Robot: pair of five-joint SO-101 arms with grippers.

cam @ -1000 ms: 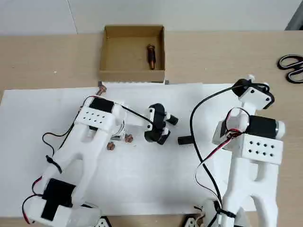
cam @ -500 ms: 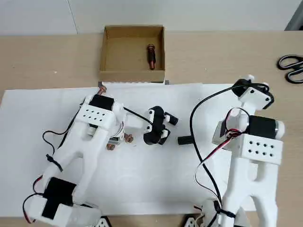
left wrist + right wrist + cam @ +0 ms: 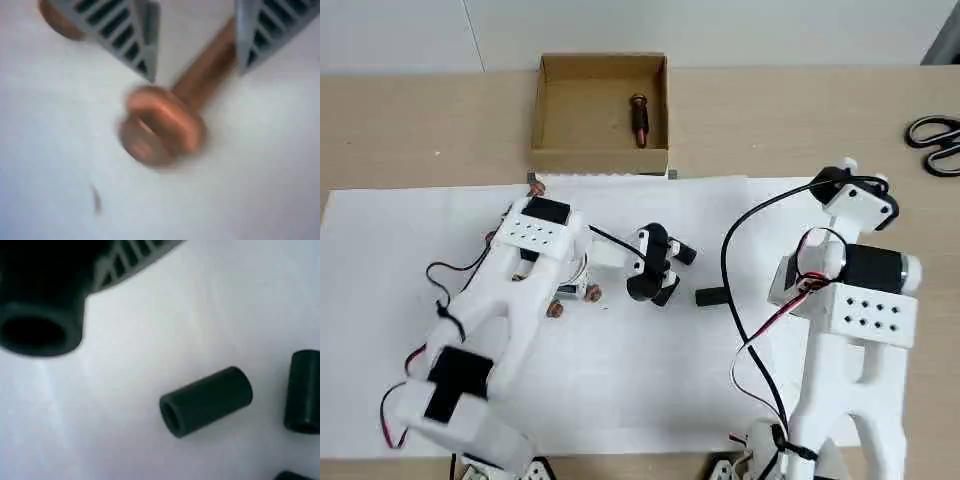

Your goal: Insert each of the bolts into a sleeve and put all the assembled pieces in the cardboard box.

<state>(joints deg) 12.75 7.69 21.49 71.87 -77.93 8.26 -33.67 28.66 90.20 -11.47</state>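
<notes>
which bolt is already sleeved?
The bolt lying in the cardboard box, near its right wall: a dark sleeve covers its shaft. The loose bolts on the white paper have bare shafts.

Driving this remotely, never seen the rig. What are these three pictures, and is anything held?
Two small white robot arms stand at a table: left arm, right arm. The high view looks down on both, over white paper. The other two pictures come from a camera on each arm's wrist, looking at what it works on. The left gripper is open, fingers either side of a bolt lying on the paper. The right gripper holds a black sleeve above loose sleeves. The box holds one finished piece. Scissors lie off the paper.
</notes>
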